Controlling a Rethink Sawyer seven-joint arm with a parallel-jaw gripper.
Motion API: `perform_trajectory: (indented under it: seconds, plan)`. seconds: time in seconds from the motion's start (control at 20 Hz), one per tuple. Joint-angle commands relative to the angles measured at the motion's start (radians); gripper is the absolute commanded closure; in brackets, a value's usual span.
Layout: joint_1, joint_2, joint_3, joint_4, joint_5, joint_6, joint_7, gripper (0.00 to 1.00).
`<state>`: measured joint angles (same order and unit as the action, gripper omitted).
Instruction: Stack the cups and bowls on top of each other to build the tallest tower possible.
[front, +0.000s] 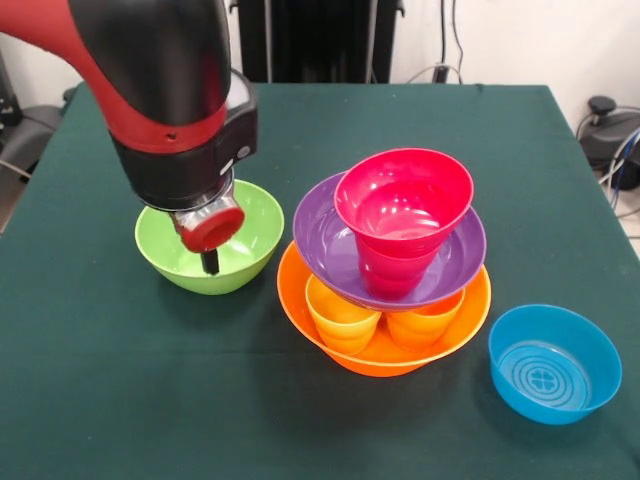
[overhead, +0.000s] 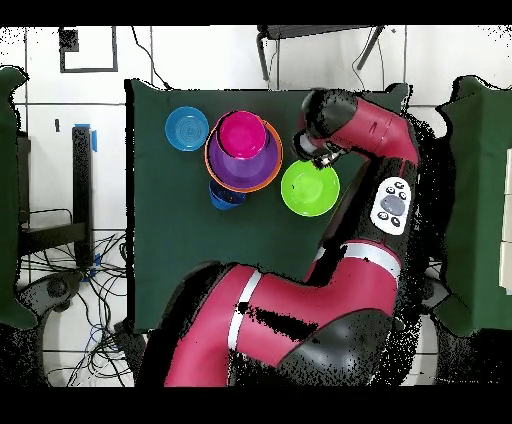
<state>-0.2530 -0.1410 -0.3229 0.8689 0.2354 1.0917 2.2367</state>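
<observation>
The tower stands mid-table. Its base is a big orange bowl (front: 385, 345) (overhead: 212, 160) holding a yellow-orange cup (front: 342, 316) and an orange cup (front: 426, 322). On these rests a purple bowl (front: 325, 240) (overhead: 243, 165). A red cup (front: 392, 275) sits in it with a red bowl (front: 403, 200) (overhead: 242, 133) on top. My gripper (front: 210, 258) (overhead: 320, 160) hangs over the inside of the lime green bowl (front: 250, 245) (overhead: 309, 190), just left of the tower in the front view. It is open.
A light blue bowl (front: 555, 362) (overhead: 187, 130) with a ringed base sits alone at the front right in the front view. In the overhead view a dark blue bowl (overhead: 226, 197) peeks out beside the tower. Chairs and cables surround the green table (front: 120, 400).
</observation>
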Motion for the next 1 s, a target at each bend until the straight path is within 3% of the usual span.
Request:
perform_trajectory:
  seconds: [0.05,0.55,1.0]
  plan:
    - [0.015,-0.02,0.041,0.177,0.021,-0.05,0.227,0.0]
    - [-0.007,-0.011,0.073,0.239,0.033,-0.235,0.187,0.0]
    - [-0.019,-0.027,0.102,0.287,0.067,-0.318,0.152,0.0]
